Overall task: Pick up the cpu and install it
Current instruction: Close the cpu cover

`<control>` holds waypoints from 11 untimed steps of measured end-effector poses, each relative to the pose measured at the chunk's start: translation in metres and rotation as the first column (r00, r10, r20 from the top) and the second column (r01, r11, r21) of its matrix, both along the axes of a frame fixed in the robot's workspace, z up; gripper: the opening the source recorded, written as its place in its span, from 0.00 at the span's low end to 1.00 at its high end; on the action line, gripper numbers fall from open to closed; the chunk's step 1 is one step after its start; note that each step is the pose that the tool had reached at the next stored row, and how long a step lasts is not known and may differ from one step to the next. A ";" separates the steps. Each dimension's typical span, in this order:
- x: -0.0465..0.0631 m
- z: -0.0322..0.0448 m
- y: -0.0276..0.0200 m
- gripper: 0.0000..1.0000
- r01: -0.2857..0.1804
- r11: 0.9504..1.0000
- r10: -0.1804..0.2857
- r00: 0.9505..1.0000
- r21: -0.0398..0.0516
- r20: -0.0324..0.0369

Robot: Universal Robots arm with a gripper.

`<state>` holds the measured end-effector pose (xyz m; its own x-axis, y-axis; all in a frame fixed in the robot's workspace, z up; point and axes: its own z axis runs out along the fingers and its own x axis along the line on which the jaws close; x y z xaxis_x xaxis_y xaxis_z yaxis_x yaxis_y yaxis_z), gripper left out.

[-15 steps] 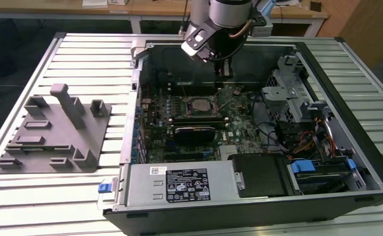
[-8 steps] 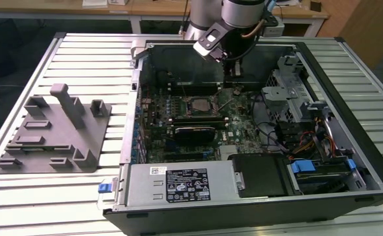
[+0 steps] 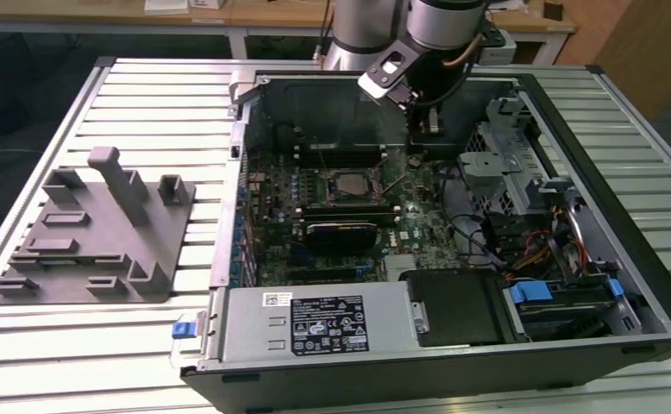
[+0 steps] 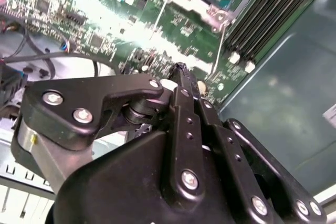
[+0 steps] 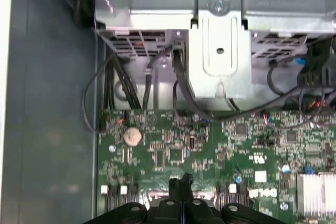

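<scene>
Hand (image 5: 181,183) narrow: fingers (image 4: 185,114) pressed tip to tip, nothing between them. Poised inside open computer case (image 3: 428,379), tips over green motherboard (image 5: 173,150), near memory slots (image 4: 262,19); contact with board not discernible. Coin cell (image 5: 132,136) and metal drive cage (image 5: 220,40) beyond the tips in first wrist view. Cpu (image 3: 345,183) seated in socket (image 3: 365,197) mid-board, silvery top up, apart from hand toward exterior view's left. Same chip in second wrist view, pale top framed by metal bracket. Grey fixture block (image 3: 94,233) on slatted counter (image 3: 140,86), outside case at exterior view's left.
</scene>
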<state>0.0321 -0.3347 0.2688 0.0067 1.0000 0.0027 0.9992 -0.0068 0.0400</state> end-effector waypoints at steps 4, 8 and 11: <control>0.006 -0.0001 0.0000 0.11 0.000 1.000 0.000 1.000 0.000 0.000; 0.009 -0.0035 0.0000 0.11 0.000 1.000 0.000 1.000 0.000 0.000; 0.010 -0.0090 0.0000 0.11 0.000 1.000 0.000 1.000 0.000 0.000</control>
<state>0.0425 -0.3347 0.2598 0.0067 1.0000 0.0027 0.9992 -0.0068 0.0401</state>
